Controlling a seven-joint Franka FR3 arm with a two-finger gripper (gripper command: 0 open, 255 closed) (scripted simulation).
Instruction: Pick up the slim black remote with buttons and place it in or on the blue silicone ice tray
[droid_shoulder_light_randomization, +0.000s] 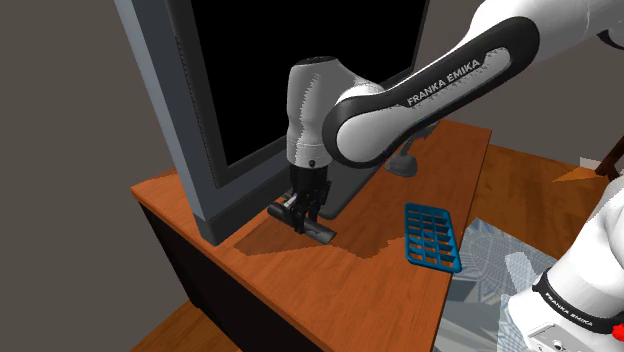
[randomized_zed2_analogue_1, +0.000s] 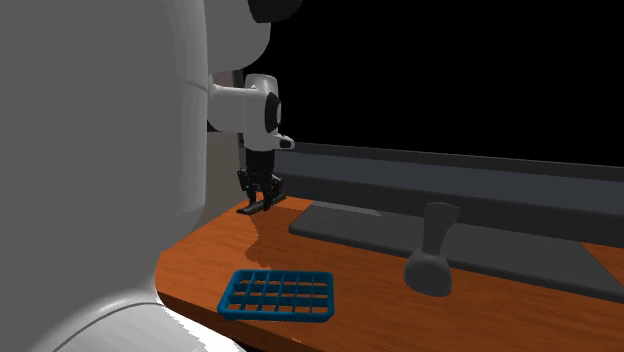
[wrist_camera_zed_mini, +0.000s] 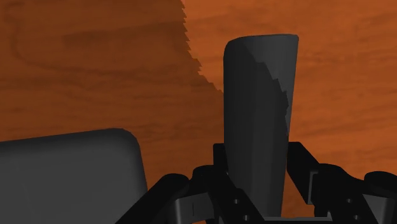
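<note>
The slim dark remote (wrist_camera_zed_mini: 257, 95) sits clasped between the two black fingers of my gripper (wrist_camera_zed_mini: 257, 167), sticking out well past them over the wooden desk. In the shoulder view the gripper (droid_shoulder_light_randomization: 303, 212) points straight down in front of the monitor, with the remote (droid_shoulder_light_randomization: 322, 232) lying level at desk height; I cannot tell whether it touches the wood. The blue ice tray (droid_shoulder_light_randomization: 432, 237) lies flat near the desk's near edge, toward that view's right and apart from the gripper. In the second exterior view the tray (randomized_zed2_analogue_1: 278, 294) is at the front, the gripper (randomized_zed2_analogue_1: 262, 196) farther back.
A large monitor (droid_shoulder_light_randomization: 300, 80) stands just behind the gripper, its flat grey base (wrist_camera_zed_mini: 63, 172) beside the remote. A grey flared object (randomized_zed2_analogue_1: 433, 262) stands on the desk (droid_shoulder_light_randomization: 330, 290) past the tray. Wood between remote and tray is bare.
</note>
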